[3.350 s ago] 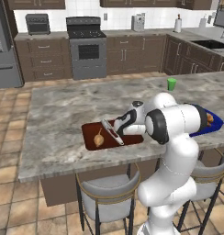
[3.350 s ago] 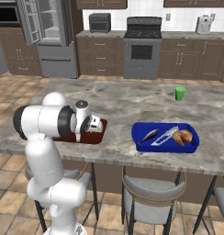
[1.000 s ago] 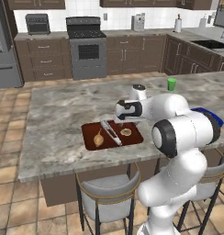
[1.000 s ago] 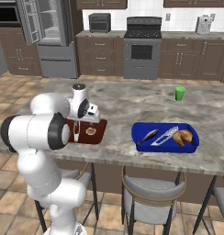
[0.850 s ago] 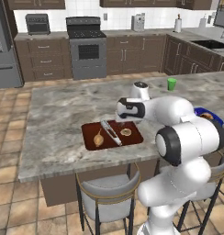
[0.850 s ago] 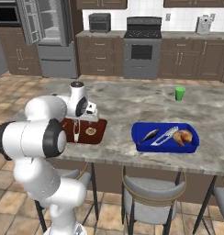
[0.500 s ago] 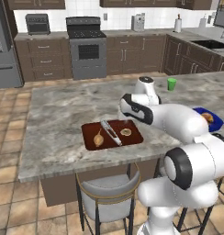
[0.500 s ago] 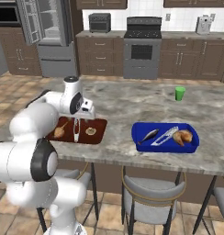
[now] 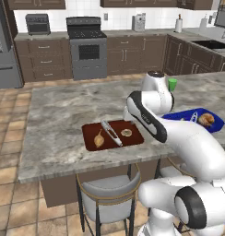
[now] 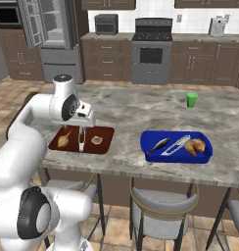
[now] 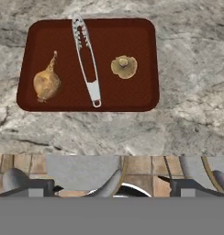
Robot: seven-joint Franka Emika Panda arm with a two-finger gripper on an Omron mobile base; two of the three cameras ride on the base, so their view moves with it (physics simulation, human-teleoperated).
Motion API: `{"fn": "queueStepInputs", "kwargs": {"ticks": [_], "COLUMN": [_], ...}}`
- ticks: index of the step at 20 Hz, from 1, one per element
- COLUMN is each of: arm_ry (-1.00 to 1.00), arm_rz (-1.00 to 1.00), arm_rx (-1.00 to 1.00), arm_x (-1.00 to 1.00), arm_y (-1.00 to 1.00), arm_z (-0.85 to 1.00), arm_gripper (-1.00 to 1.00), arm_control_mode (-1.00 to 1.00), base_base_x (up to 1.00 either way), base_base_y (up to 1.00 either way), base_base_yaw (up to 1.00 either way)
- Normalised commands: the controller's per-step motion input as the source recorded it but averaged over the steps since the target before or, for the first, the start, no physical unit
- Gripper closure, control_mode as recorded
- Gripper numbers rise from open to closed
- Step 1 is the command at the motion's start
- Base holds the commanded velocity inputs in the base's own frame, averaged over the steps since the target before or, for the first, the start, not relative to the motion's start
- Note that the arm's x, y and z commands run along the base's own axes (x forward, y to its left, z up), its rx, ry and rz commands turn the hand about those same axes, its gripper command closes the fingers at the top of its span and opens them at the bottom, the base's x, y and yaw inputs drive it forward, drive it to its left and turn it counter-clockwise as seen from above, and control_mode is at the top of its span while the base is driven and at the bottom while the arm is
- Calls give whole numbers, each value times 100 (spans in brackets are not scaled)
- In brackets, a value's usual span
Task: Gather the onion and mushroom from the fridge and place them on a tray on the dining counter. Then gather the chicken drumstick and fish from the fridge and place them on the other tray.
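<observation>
We see the onion (image 11: 46, 84) at nine o'clock on the dark red-brown tray (image 11: 137, 98), the mushroom (image 11: 124, 66) at three, tongs (image 11: 87, 62) between. Our gripper (image 10: 83, 128) has risen off the tray since earlier, its jaws spread wide and empty.

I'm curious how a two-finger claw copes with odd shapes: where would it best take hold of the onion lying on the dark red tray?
Probably from straight above, fingers closing across the onion's round bulb, its widest part. The thin stem pointing away is too slim to hold. It lies apart from the metal tongs, leaving room either side.
</observation>
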Motion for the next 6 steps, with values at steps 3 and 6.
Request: {"fn": "queueStepInputs", "kwargs": {"ticks": [3, 6], "arm_ry": [-2, -6], "arm_rz": [-2, -3], "arm_rx": [-1, -3], "arm_x": [-79, -76], "arm_y": [1, 9], "arm_z": [54, 55], "arm_gripper": [-100, -100], "arm_control_mode": [-100, -100], "base_base_x": [0, 0], "base_base_y": [0, 0], "base_base_yaw": [0, 0]}}
